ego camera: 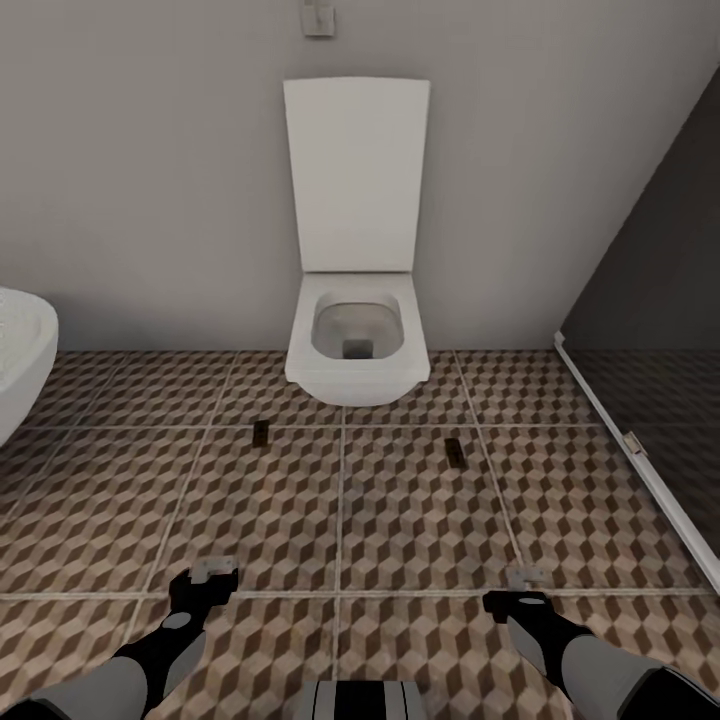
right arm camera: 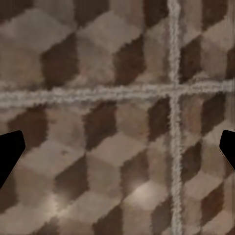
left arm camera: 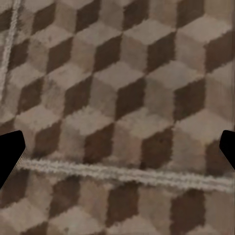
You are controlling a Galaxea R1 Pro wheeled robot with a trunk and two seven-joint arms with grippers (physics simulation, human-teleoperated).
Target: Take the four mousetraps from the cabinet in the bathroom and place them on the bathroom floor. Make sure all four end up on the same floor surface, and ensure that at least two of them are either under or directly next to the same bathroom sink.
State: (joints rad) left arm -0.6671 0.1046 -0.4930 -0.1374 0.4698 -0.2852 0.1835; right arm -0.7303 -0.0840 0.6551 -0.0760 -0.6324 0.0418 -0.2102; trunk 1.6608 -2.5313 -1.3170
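Two mousetraps lie flat on the cube-patterned bathroom floor (ego camera: pixel 400 520) in front of the toilet, one (ego camera: pixel 261 433) toward the left and one (ego camera: pixel 454 450) toward the right. Both are small dark brown rectangles. My left gripper (ego camera: pixel 213 572) hangs low over the tiles nearer to me, well short of the left trap. My right gripper (ego camera: pixel 522 580) is likewise short of the right trap. In the left wrist view the left gripper (left arm camera: pixel 117 152) is open over bare tile with a grout line. In the right wrist view the right gripper (right arm camera: pixel 117 152) is open over a grout crossing. The cabinet and sink are out of view.
A white wall-hung toilet (ego camera: pixel 357 340) with its lid up stands against the grey wall ahead. A rounded white fixture (ego camera: pixel 20 350) juts in at the left edge. A dark glass panel with a white bottom rail (ego camera: pixel 640 450) runs along the right.
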